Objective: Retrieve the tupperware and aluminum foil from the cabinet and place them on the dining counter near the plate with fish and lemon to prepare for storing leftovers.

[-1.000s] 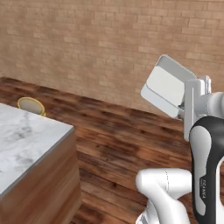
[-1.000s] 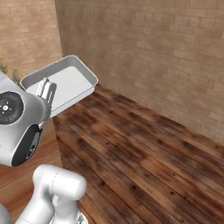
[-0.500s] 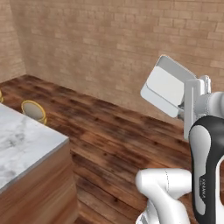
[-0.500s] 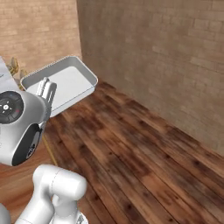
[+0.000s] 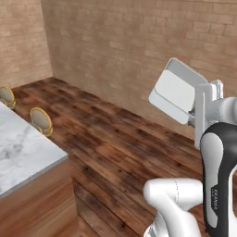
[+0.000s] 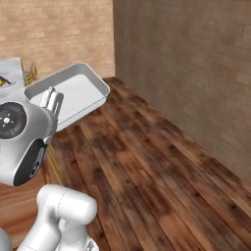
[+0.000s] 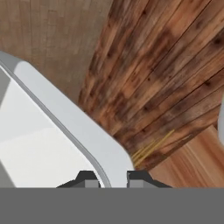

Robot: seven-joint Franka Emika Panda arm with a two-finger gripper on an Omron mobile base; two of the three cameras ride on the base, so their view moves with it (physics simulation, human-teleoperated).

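Item 1, tupperware (image 5: 173, 90): you have it held aloft over the wooden plank floor (image 5: 115, 134), clear of every surface; pale grey-white, shallow, rounded corners, flared rim; in the left base view you see its open inside past the near side wall; in the right base view (image 6: 73, 93) you see its open inside, with nothing in it.

Item 2, gripper (image 7: 113, 177): jaws clenched on the tupperware's rim; in the hand view the two dark fingertips (image 7: 87, 177) stand either side of the rim wall, one inside the tub, one outside; the tub (image 7: 48, 144) spreads up and left from that pinch.

Item 3, writing: small dark lettering on the arm's black forearm panel in the left base view, too small for you to read; no label on the tub.

Item 4, dining counter (image 5: 21, 152): marble top on a wooden base, lower left of the left base view, well apart from the tub; two yellow-framed stools (image 5: 40, 121) just beside its far edge.

Item 5, right base view: a patch of marble surface (image 6: 11, 73) at the left edge behind the tub; what lies on it you cannot make out.
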